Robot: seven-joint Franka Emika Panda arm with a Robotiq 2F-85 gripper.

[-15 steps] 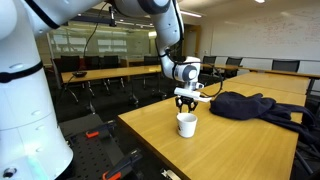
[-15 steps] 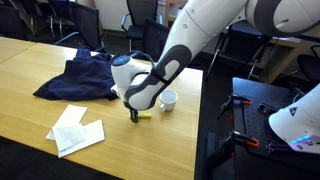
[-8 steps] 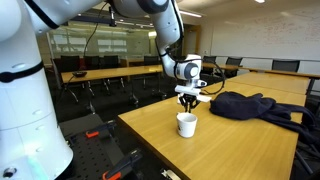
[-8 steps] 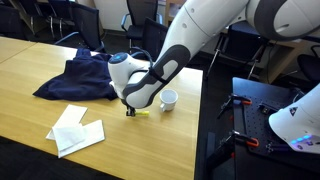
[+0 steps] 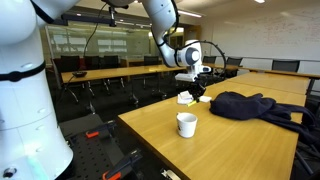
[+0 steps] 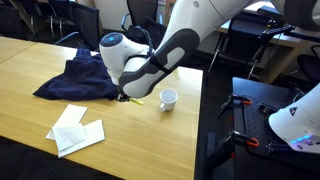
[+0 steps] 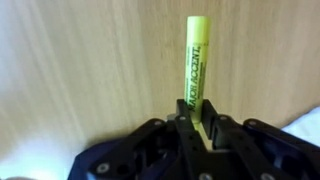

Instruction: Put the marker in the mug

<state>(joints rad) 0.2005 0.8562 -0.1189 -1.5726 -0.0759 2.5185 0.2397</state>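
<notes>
My gripper is shut on a yellow highlighter marker, whose barrel sticks out past the fingertips over the wooden table. In both exterior views the gripper hangs a little above the table, with the marker poking out from it. The small white mug stands upright on the table, apart from the gripper, near the table's edge. The mug is not in the wrist view.
A dark cloth heap lies on the table close to the gripper. Flat white papers lie near the front edge. Chairs and other tables stand behind. Robot base parts stand beside the table.
The gripper has risen from the table with the marker in it and moved away from the mug, toward the dark cloth. The mug has not moved.
</notes>
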